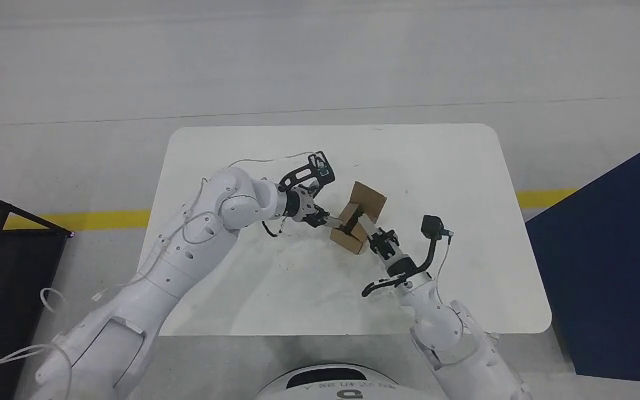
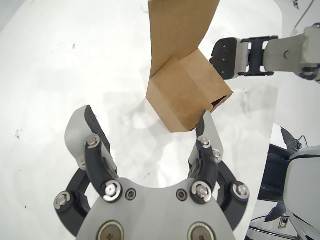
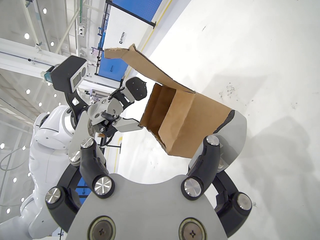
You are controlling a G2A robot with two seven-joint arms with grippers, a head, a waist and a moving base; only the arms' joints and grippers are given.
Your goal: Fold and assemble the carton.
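A small brown carton (image 1: 347,238) rests near the middle of the white table (image 1: 450,170). Its lid flap (image 2: 182,18) stands upright, and one end is open with inner flaps showing (image 3: 160,116). My left gripper (image 2: 147,112) is open beside the carton (image 2: 185,93), with one fingertip (image 2: 203,123) touching its near bottom corner. My right gripper (image 3: 160,118) is open on the opposite side, and one finger (image 3: 233,126) lies against the carton's wall (image 3: 200,123). In the top view the left gripper (image 1: 322,217) and right gripper (image 1: 380,240) flank the carton.
The table has bare room all round the carton, with rounded edges. A blue panel (image 1: 600,270) stands off the table's right side. A dark frame (image 1: 20,260) stands to the left on the floor, near a yellow line (image 1: 100,218).
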